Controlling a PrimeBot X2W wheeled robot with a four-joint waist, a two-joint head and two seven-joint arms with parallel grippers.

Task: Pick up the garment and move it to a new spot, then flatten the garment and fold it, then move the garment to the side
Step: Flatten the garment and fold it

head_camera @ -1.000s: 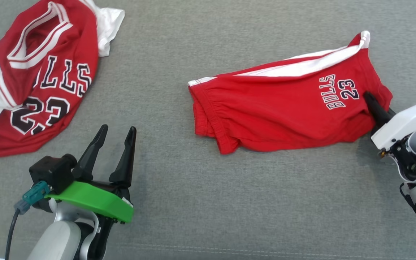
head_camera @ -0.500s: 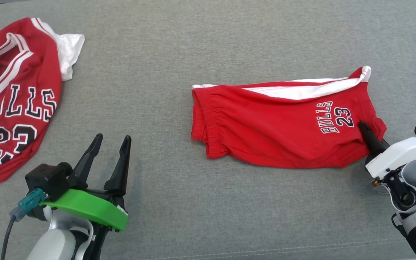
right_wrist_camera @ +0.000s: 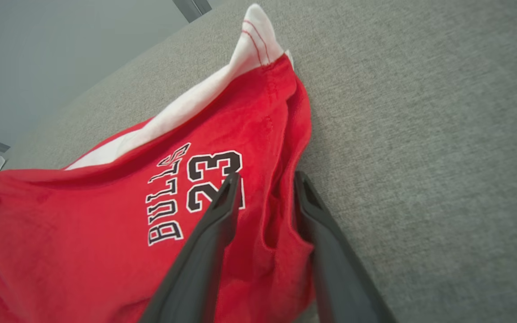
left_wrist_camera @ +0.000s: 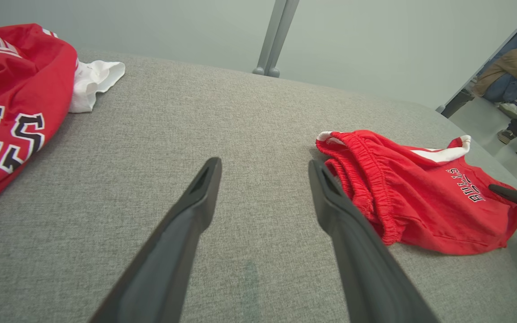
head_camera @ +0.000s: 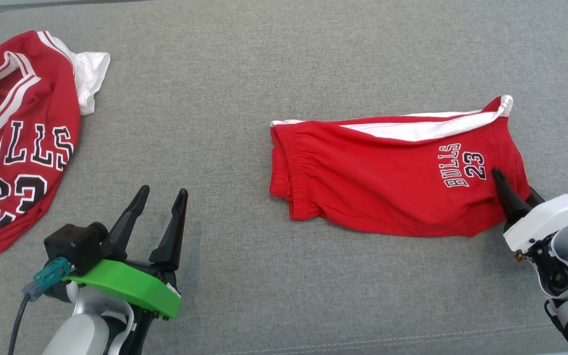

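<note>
The garment, red shorts (head_camera: 387,187) with white trim and "BULLS 23" print, lies loosely folded on the grey cushion. My right gripper (head_camera: 513,190) is at its right hem. In the right wrist view the right gripper (right_wrist_camera: 266,177) has its fingers parted, with a loose fold of the shorts (right_wrist_camera: 83,215) lying between them. My left gripper (head_camera: 162,192) hovers open over bare cushion, well left of the shorts and holding nothing. The left wrist view shows the left gripper (left_wrist_camera: 264,166) and the shorts (left_wrist_camera: 420,202) to its right.
A red and white "BULLS 23" jersey (head_camera: 22,143) lies crumpled at the far left. Grey cushion (head_camera: 225,98) stretches between the two garments. Beyond the far edge stand a metal post (left_wrist_camera: 276,36) and a seated person (left_wrist_camera: 510,72).
The right gripper's fingers have parted from the pinched hem, and the shorts have settled on the cushion. The head camera has shifted. The left gripper keeps its pose.
</note>
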